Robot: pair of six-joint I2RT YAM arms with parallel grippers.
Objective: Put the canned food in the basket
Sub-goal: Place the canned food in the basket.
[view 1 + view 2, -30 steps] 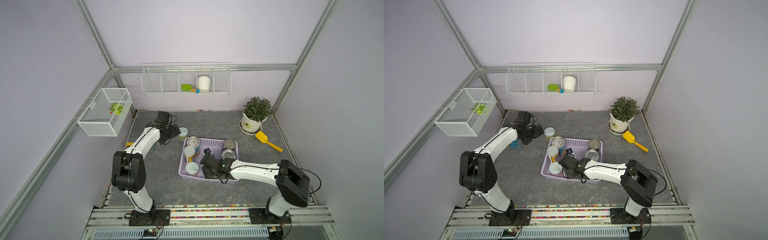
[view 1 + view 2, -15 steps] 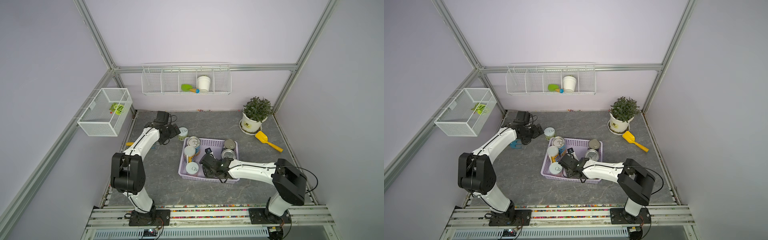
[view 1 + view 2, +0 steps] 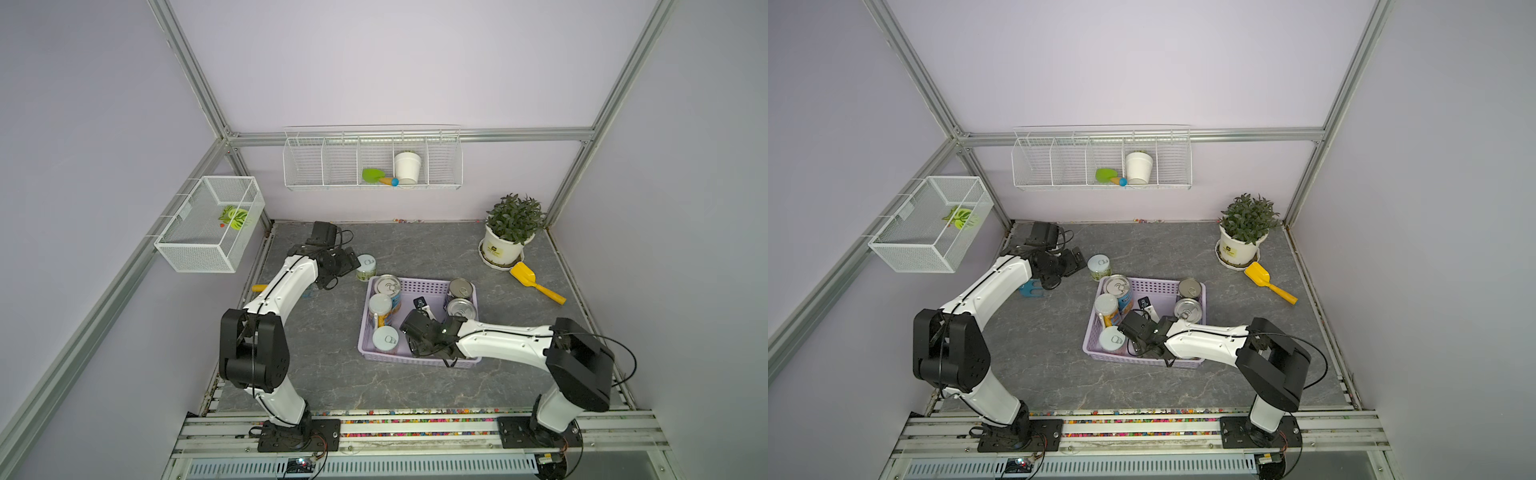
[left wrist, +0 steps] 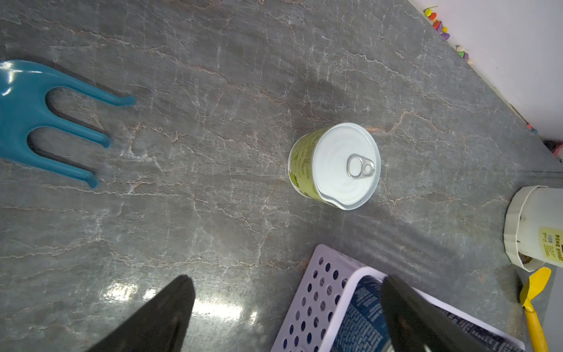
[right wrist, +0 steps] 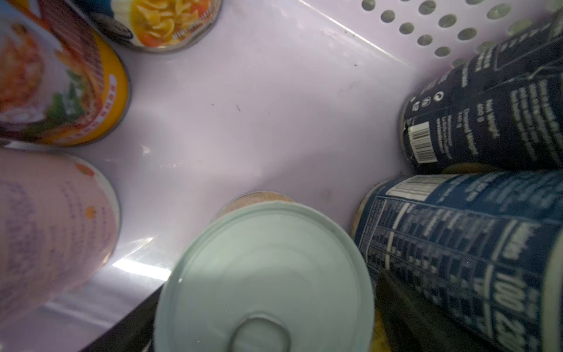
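The right gripper [image 5: 269,283] is the hard part for me. In both top views its own wrist covers it, and the wrist view cuts both dark fingers [image 5: 402,320] at the picture edge. A pale-lidded can [image 5: 265,268] stands upright between them, on the floor of the lavender basket [image 5: 426,27]. I cannot tell if the fingers press it or stand free of it. This can is also hidden under the arm in both top views.

Around this gripper the space is tight. A blue-labelled can [image 5: 472,243] is just beside one finger, and a dark-labelled can [image 5: 487,115] is farther out on the same side. On the other side are a pink-labelled can [image 5: 51,228], a yellow-labelled can [image 5: 61,76] and a soup can [image 5: 170,24], the last one cut off at the edge. Most labels are too blurred to read.

The left gripper [image 4: 285,283] is spread wide, with nothing between its fingers. Ahead of it, near but apart, a green-labelled can [image 4: 333,166] stands upright on the grey table [image 4: 213,213], just outside the basket corner. To one side of this gripper lies a teal plastic fork [image 4: 39,122], partly cut off. Beyond the can, a white plant pot [image 4: 533,225] and a yellow scoop [image 4: 534,286] show only in part.
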